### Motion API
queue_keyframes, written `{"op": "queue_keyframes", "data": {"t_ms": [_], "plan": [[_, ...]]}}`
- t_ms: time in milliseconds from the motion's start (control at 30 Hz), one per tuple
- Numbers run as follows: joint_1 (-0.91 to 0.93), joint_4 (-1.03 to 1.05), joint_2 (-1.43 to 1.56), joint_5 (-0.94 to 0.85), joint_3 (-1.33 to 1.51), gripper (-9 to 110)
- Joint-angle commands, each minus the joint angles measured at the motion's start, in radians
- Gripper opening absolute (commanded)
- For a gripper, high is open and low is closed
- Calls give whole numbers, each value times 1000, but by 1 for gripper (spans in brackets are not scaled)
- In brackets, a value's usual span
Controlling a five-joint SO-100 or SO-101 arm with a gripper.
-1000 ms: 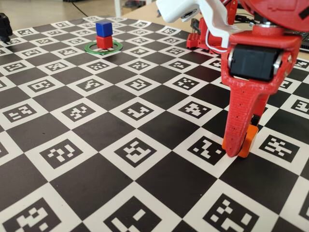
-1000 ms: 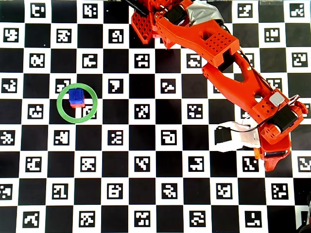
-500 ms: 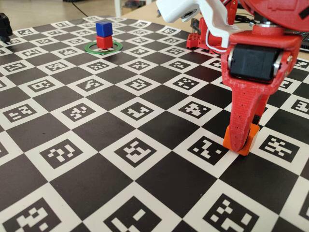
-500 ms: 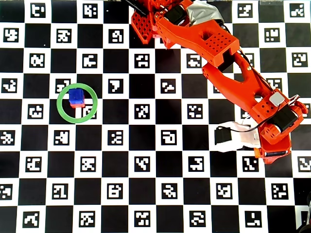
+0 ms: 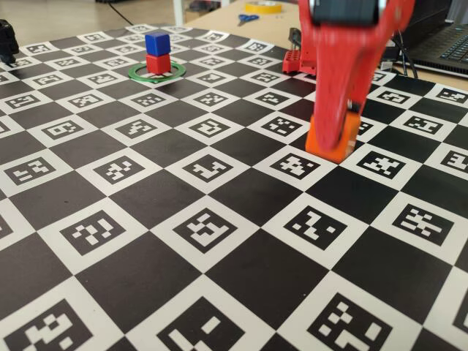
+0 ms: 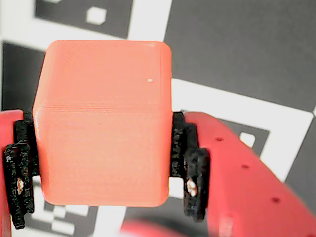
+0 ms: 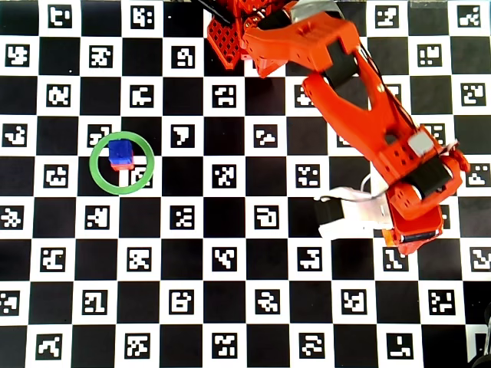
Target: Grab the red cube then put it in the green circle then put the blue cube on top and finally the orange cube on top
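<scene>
The orange cube (image 6: 103,98) fills the wrist view, clamped between my gripper's (image 6: 103,158) black pads (image 6: 190,168). In the fixed view the gripper (image 5: 333,139) holds this cube (image 5: 346,143) lifted a little above the board at the right. From overhead the gripper (image 7: 406,236) covers nearly all of the cube. At the far left the blue cube (image 5: 157,42) rests on top of the red cube (image 5: 157,63) inside the green circle (image 5: 139,72). Overhead, the blue cube (image 7: 120,152) hides most of the red cube (image 7: 123,165) within the green circle (image 7: 95,164).
A black-and-white checkerboard mat (image 5: 175,212) with printed markers covers the table. The arm's red base (image 7: 230,38) stands at the top of the overhead view. A white camera mount (image 7: 345,216) juts from the wrist. Scissors and a tape roll (image 5: 265,7) lie beyond the mat.
The gripper has risen off the mat with the orange cube in it and shifted back toward the arm's base. The blue-on-red stack has not moved.
</scene>
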Motion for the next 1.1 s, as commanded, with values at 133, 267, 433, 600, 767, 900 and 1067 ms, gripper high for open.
{"op": "queue_keyframes", "data": {"t_ms": [133,267,433,600,767,900,1067], "plan": [[94,25,423,-129,198,9],[170,55,571,-235,341,8],[301,127,718,-382,457,8],[502,230,808,-578,523,7],[739,279,842,-746,523,7],[904,288,841,-893,520,7],[1068,290,821,-1066,508,7]]}}
